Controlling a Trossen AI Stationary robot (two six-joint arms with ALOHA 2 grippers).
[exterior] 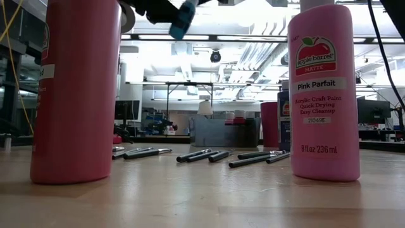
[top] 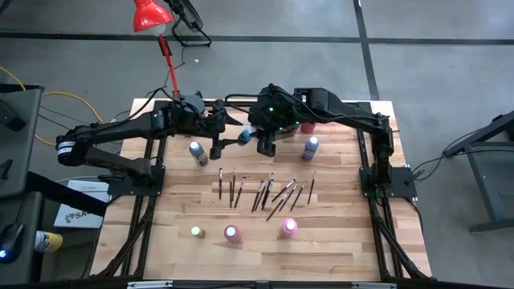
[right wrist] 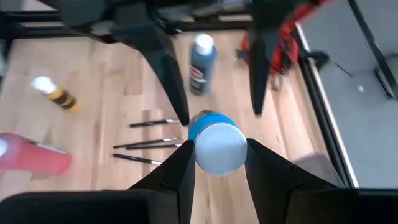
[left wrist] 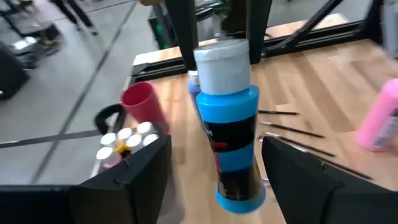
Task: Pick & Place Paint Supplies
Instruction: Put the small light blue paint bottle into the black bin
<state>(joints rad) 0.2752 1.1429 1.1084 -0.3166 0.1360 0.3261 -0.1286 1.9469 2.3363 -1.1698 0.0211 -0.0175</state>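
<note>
A blue paint bottle (top: 243,138) with a pale cap hangs in the air between my two grippers, above the table's far middle. My right gripper (top: 259,138) (right wrist: 221,152) is shut on it. My left gripper (top: 227,136) (left wrist: 214,149) is open, one finger on either side of the bottle's blue body (left wrist: 233,143), with a gap showing at each. A row of thin dark-handled paintbrushes (top: 265,191) lies flat mid-table. Other bottles stand on their bases: two blue (top: 197,152) (top: 310,148), one yellow (top: 196,232), two pink (top: 232,234) (top: 288,228). My right gripper pinches the blue bottle's pale cap (right wrist: 219,144) between its two fingers (right wrist: 180,168), coming from the table's right. The bottle is lifted clear of the table and tilted, its base end pointing toward my left gripper (exterior: 183,19).
A grey bin holding pale-capped bottles (left wrist: 124,138) and a red cup (left wrist: 142,104) sit at the far edge, beneath the arms. In the low view, two tall pink bottles (exterior: 76,88) (exterior: 319,88) stand close to the near edge. Bare wood (top: 353,233) lies at the near right.
</note>
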